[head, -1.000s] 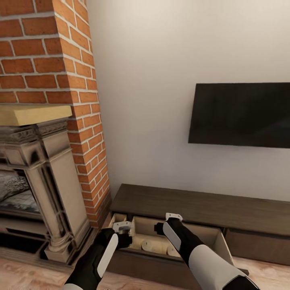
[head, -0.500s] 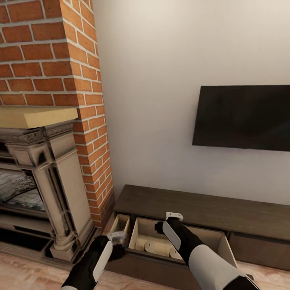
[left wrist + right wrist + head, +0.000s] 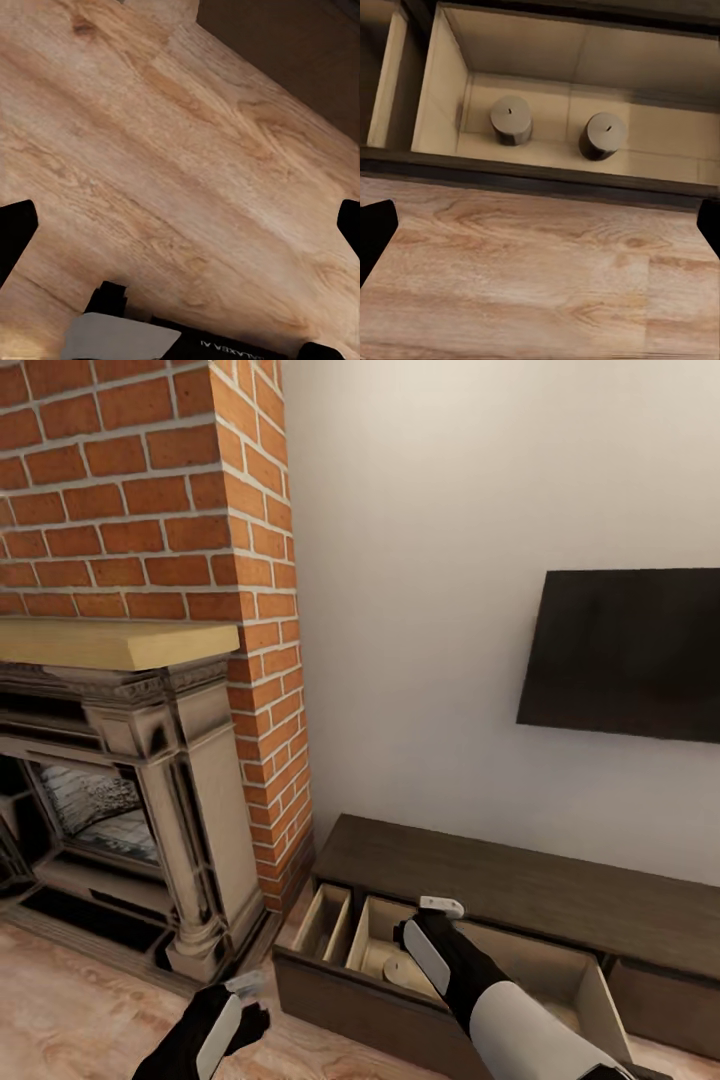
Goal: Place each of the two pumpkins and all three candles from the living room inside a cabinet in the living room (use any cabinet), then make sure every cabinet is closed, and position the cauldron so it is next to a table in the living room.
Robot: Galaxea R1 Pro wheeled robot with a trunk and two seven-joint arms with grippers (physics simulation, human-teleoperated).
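Head: my right gripper (image 3: 441, 909) hangs over the open cabinet (image 3: 520, 880) beside the fireplace (image 3: 150, 760). Right wrist: two candles (image 3: 511, 119) upright inside, jaws spread, empty. Left wrist: jaws spread over floor (image 3: 165, 172); risk is clipping the drawer front when closing.

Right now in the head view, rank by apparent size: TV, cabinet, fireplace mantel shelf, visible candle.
1. cabinet, the long dark unit, partly cut off by the frame edge
2. TV, also cut off at the edge, so its gap to the cabinet is unsure
3. mantel shelf
4. candle, smallest, partly hidden by the right arm
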